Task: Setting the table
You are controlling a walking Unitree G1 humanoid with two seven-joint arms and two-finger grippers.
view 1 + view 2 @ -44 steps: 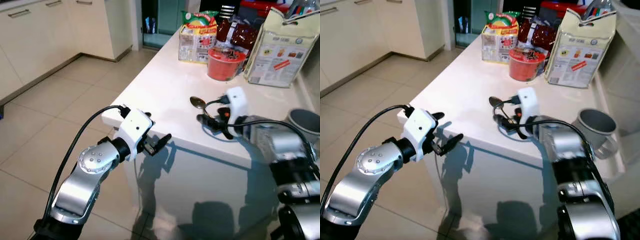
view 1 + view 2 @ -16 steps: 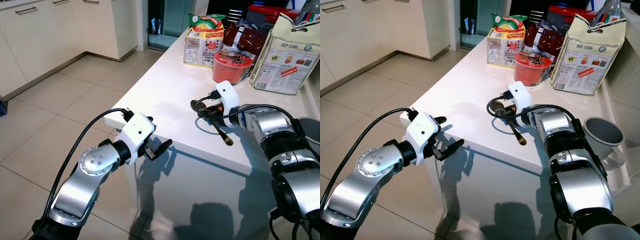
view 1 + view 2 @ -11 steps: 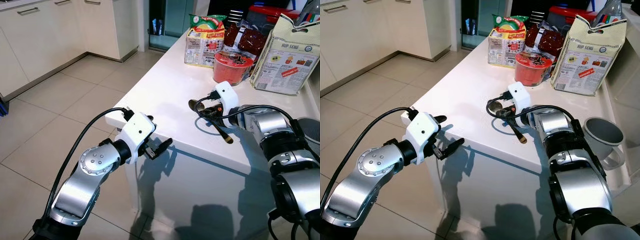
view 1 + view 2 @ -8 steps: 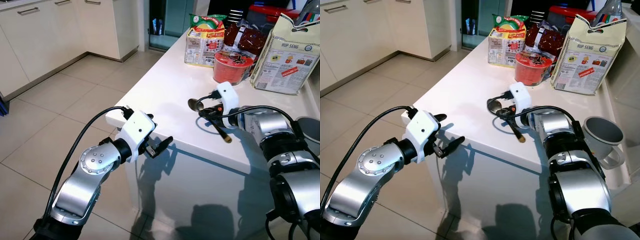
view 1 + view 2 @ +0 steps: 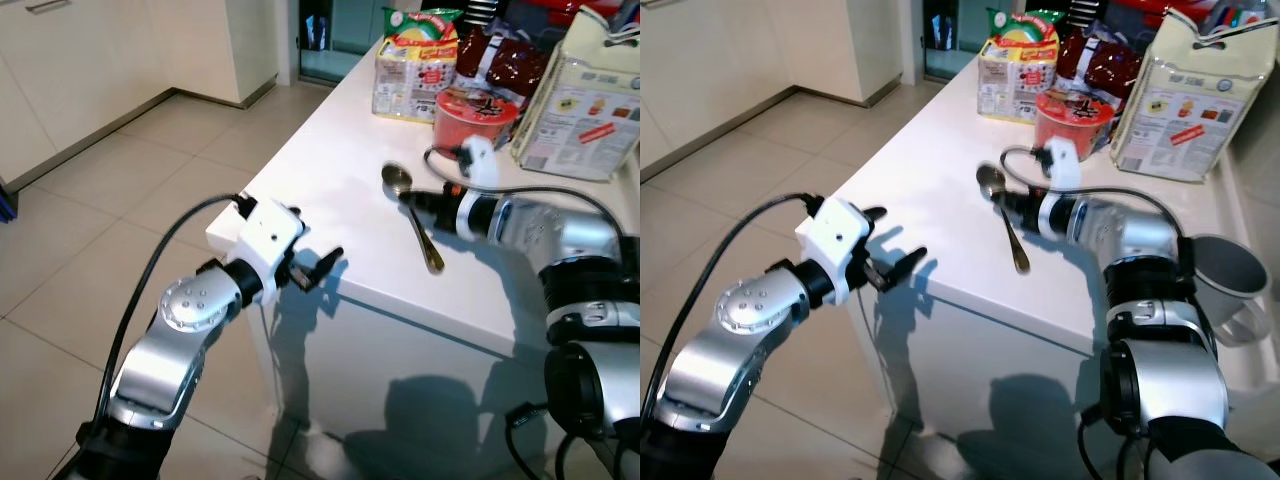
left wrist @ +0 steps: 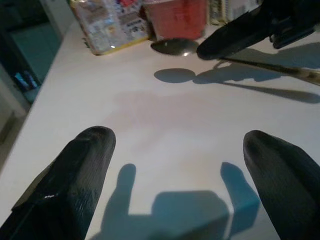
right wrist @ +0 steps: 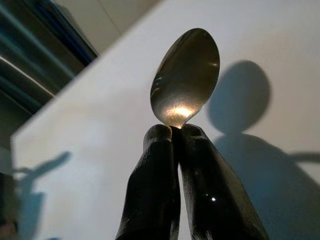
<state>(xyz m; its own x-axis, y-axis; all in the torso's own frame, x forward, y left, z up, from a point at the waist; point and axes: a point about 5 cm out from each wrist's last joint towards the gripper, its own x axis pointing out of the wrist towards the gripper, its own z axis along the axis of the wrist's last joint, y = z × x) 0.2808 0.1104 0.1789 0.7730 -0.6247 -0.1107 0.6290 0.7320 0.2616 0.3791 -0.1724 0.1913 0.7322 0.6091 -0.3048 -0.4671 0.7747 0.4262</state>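
Fingers of the right gripper (image 7: 172, 131) pinch the long metal spoon (image 5: 412, 214), hiding its neck; bowl toward the packets, over the white tabletop (image 5: 330, 170). Left gripper (image 6: 177, 175) fingers spread.

Silver jointed arms, white wrist housings, looping black cables, and long black fingers (image 6: 75, 180).

At the far end of the white counter (image 5: 330, 160) stand a yellow noodle packet (image 5: 412, 62), a red cup of instant noodles (image 5: 472, 115) and a tall cream paper bag (image 5: 585, 110). A grey mug (image 5: 1232, 285) sits near the counter's right edge. Beige floor tiles (image 5: 90, 230) run beside white cabinets (image 5: 100, 60).
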